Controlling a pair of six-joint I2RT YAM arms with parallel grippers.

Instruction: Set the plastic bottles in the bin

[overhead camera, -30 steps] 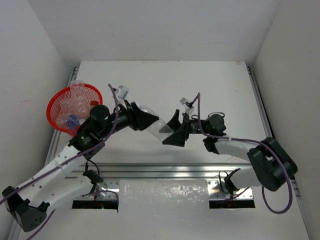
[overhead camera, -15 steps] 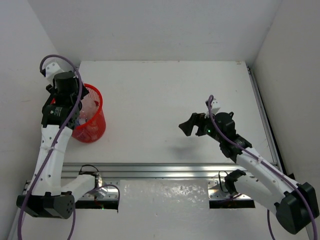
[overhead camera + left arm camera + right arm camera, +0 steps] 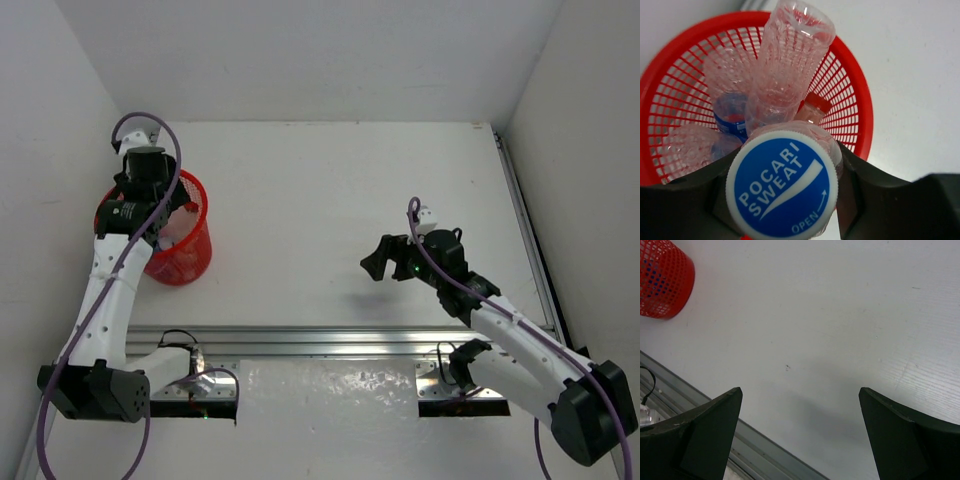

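The flat white table [image 3: 330, 190] takes up the middle of the overhead view. Both white-and-black arms reach out over it: the left arm [image 3: 105, 290] runs up the left side, and the right arm [image 3: 510, 320] bends in over the right half.

The round red plastic mesh bin [image 3: 188, 252] stands upright at the table's left edge, right under the left arm's wrist.

The right gripper [image 3: 798, 390] hangs over bare table, well apart from the bin, with its jaws spread wide and nothing between them. The left gripper [image 3: 787, 152] sits just above the bin's mouth, clamped on a small clear plastic bottle with a blue POCARI SWEAT cap [image 3: 782, 187]. The cap faces the wrist camera and hides most of the body, so I can't tell if its far end is below the rim.

Inside the bin there's a pile:
- a clear ribbed unlabelled bottle [image 3: 790, 55] leaning against the far wall
- a blue-labelled bottle [image 3: 730, 117] lower down
- another clear bottle [image 3: 687, 147] off to the left
- a little red-capped bottle [image 3: 812, 106] tucked beside the ribbed one

I can't count the pile for sure.
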